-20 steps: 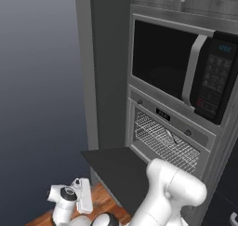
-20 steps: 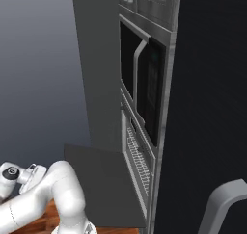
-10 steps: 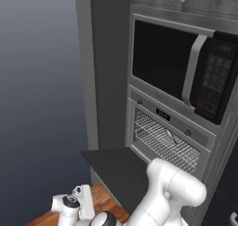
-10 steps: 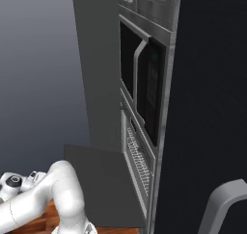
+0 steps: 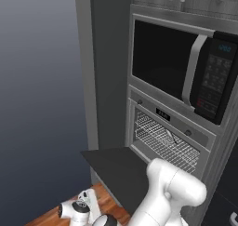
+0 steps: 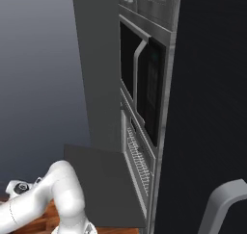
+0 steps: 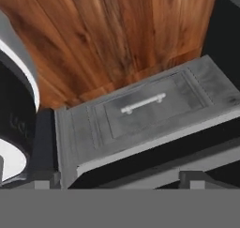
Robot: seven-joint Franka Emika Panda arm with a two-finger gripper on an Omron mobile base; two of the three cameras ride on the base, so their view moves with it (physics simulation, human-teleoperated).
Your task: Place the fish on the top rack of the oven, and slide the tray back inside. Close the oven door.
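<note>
The oven (image 5: pixel 173 127) stands under the microwave with its door (image 5: pixel 117 168) folded down flat, also seen as the dark panel (image 6: pixel 99 177) from the right. The top rack (image 5: pixel 163 143) sits inside the cavity, its wire grid (image 6: pixel 137 160) edge-on in the right base view. No fish is in view. My arm bends low at the left of the door, the wrist (image 5: pixel 77 212) just above the wooden floor. My gripper (image 7: pixel 119 181) looks down, its fingertips (image 7: pixel 44 179) far apart, open, nothing between them.
A black microwave (image 5: pixel 186 69) with a vertical handle sits above the oven. In the hand view a grey cabinet front (image 7: pixel 140 112) with a small silver bar handle (image 7: pixel 143 103) lies below, and wooden floor (image 7: pixel 108 34) beyond it. A dark tall panel (image 6: pixel 212 108) stands right of the oven.
My hand has sunk lower toward the floor and shifted slightly toward the oven door. The oven, door and rack have not moved.
</note>
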